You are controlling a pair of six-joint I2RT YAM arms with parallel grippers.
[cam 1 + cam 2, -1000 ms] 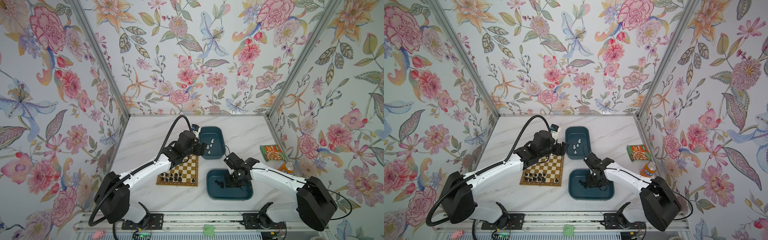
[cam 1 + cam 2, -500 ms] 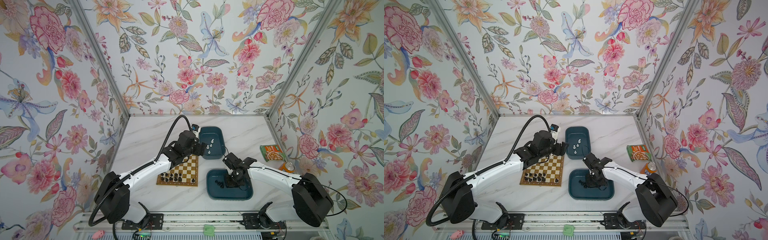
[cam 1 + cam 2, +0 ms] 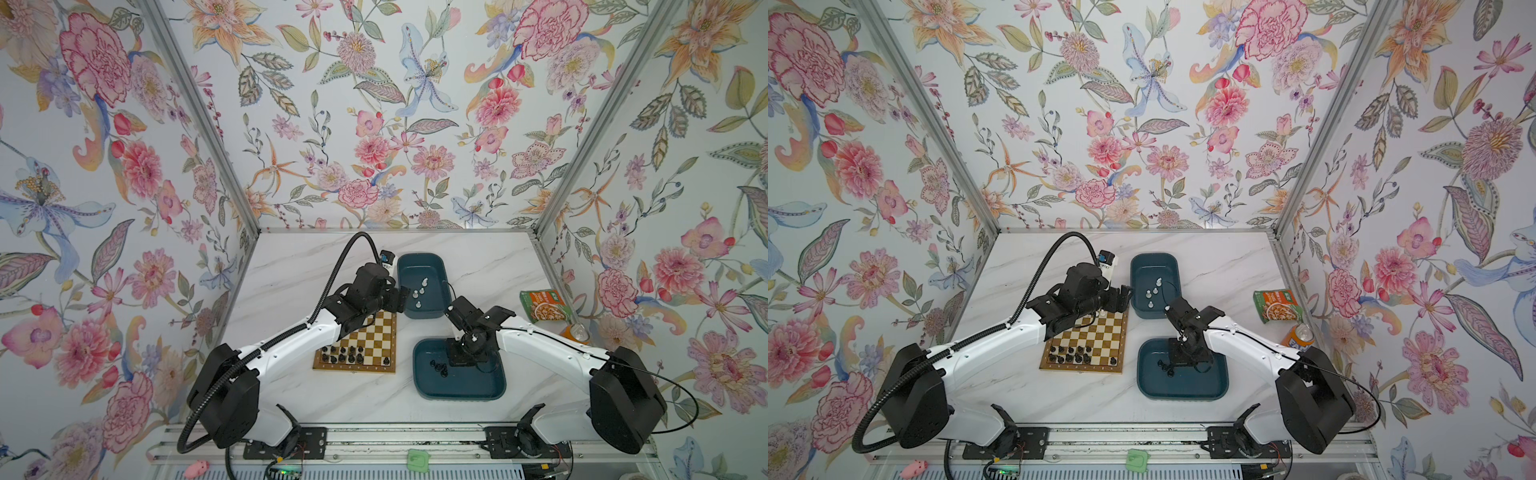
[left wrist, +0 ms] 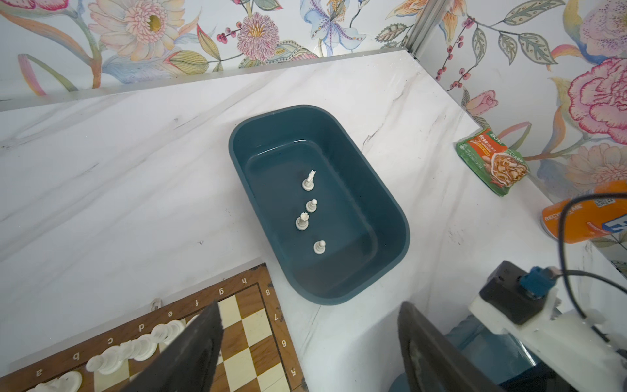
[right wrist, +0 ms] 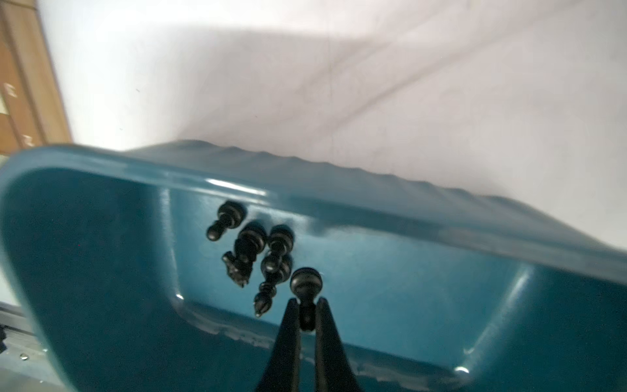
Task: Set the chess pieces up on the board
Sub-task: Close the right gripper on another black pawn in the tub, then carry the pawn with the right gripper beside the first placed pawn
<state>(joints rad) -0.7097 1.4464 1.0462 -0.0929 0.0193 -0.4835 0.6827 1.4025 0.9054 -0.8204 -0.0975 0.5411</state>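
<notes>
Black pawn [image 5: 306,281] is pinched by right gripper [image 5: 307,317] in teal tub [image 5: 407,210], left gripper [image 4: 308,315] spread open; a lift across to the board [image 3: 374,336] is judged next.

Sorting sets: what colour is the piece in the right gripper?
Black piece, clearest in right wrist view.

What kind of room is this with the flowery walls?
Probably a robot practice booth, not a home: flowery panels box in a marble table, two robot arms are bolted to a metal rail, and a chessboard sits on the table.
</notes>
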